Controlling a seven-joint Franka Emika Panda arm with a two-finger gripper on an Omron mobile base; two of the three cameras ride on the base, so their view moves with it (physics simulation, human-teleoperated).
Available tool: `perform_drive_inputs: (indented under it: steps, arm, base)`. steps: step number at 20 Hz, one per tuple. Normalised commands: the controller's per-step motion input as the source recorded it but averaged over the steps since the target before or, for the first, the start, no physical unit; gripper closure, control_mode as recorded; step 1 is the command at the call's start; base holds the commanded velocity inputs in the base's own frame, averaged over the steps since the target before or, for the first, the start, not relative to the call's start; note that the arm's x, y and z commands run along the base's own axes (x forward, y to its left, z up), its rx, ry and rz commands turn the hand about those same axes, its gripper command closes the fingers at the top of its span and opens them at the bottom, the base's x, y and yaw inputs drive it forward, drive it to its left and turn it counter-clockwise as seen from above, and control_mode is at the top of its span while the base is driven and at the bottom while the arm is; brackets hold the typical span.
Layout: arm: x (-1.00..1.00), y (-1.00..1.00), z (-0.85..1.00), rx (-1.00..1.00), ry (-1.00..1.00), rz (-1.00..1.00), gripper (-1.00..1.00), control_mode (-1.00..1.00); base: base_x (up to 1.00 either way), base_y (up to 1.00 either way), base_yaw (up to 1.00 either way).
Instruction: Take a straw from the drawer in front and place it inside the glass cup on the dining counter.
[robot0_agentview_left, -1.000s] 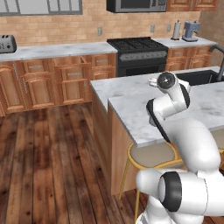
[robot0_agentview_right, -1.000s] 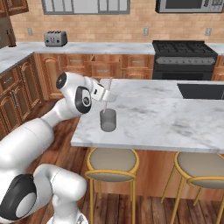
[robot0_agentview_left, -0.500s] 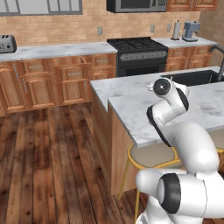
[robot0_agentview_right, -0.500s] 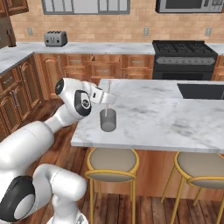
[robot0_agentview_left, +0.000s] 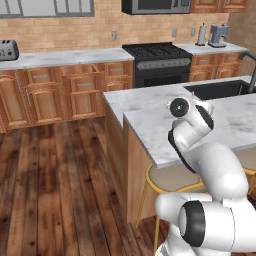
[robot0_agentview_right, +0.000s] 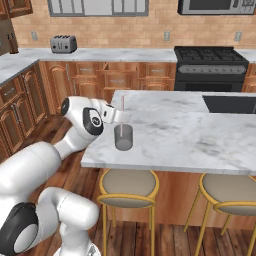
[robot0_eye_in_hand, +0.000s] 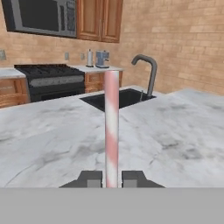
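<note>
The gripper (robot0_agentview_right: 121, 116) is pinched tight on the straw (robot0_agentview_right: 122, 104), held upright — lower end pointing straight down into the glass cup (robot0_agentview_right: 123, 137) near the dining counter (robot0_agentview_right: 200, 135) edge. In the hand view the fingertips (robot0_eye_in_hand: 92, 178) flank the straw's middle — vertical so it drops cleanly inside.

No readable text, labels or numbers anywhere.
</note>
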Motion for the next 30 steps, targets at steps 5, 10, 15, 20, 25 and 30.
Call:
perform_drive_inputs:
  steps: [5, 10, 15, 20, 25, 30]
  arm:
    - [0.00, 0.00, 0.00, 0.00, 0.00, -0.05, 1.00, -1.00]
    - [0.00, 0.00, 0.00, 0.00, 0.00, -0.05, 1.00, -1.00]
    - [0.01, 0.03, -0.06, -0.02, 0.00, -0.04, 1.00, -1.00]
    - [0.04, 0.06, -0.01, 0.00, 0.00, -0.03, 1.00, -1.00]
    - [0.06, 0.02, 0.00, 0.00, 0.00, -0.03, 1.00, -1.00]
    - [0.07, 0.02, -0.04, 0.00, 0.00, -0.02, 1.00, -1.00]
  base:
    - [0.00, 0.00, 0.00]
    - [0.00, 0.00, 0.00]
    - [0.00, 0.00, 0.00]
    - [0.00, 0.00, 0.00]
    - [0.00, 0.00, 0.00]
    - [0.00, 0.00, 0.00]
